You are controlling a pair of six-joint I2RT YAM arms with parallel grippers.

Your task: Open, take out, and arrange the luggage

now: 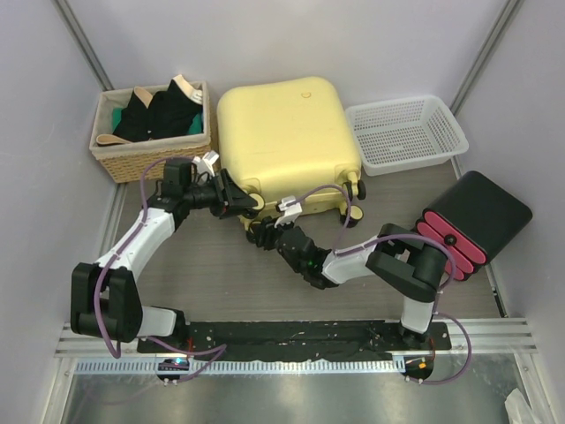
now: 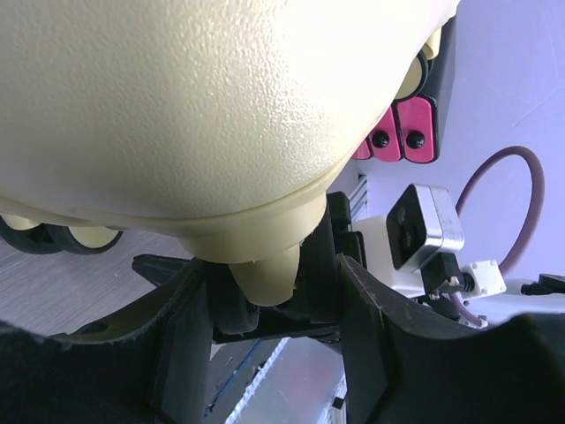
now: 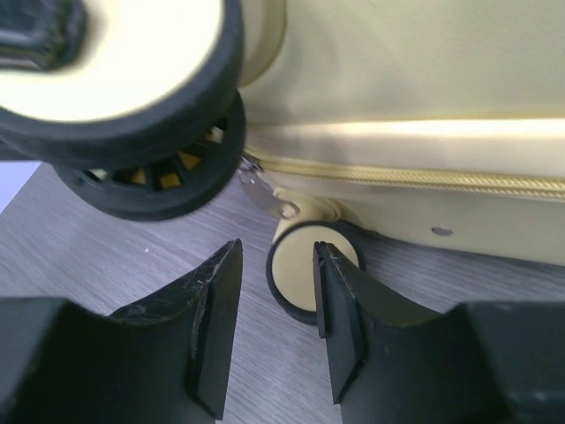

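Nearest the arm bases, the wood-grain tabletop (image 1: 221, 265) lies bare in front of the suitcase (image 1: 282, 132). The right gripper (image 3: 278, 254) is at the suitcase's near edge, low over the table. Its jaws are parted with bare tabletop showing between them, and a small caster (image 3: 296, 278) sits just past the fingertips (image 3: 216, 291). One tip overlaps the caster's rim in the wrist view, and I cannot tell whether it touches. A larger black-tyred wheel (image 3: 132, 132) fills the upper left of that view, and a metal zip pull (image 3: 265, 190) hangs at the end of the closed zip (image 3: 424, 179).

The left gripper (image 1: 238, 201) is at the suitcase's near-left corner. Its fingers (image 2: 185, 336) stand on either side of a yellow caster stem (image 2: 265, 274). The stem and the black part beside it fill the gap, so the jaws look clamped on the corner.

The pale-yellow suitcase lies flat and closed in the middle of the table, wheels toward the arms and its round logo (image 1: 306, 91) toward the far edge.

A black box (image 1: 490, 208) with red cylinders (image 1: 446, 238) sits well apart from the suitcase, to its right and nearer. A wicker basket (image 1: 150, 163) of dark clothes (image 1: 159, 115) stands just beside the suitcase's left side. A white plastic mesh basket (image 1: 402, 161) stands just beside its right side.
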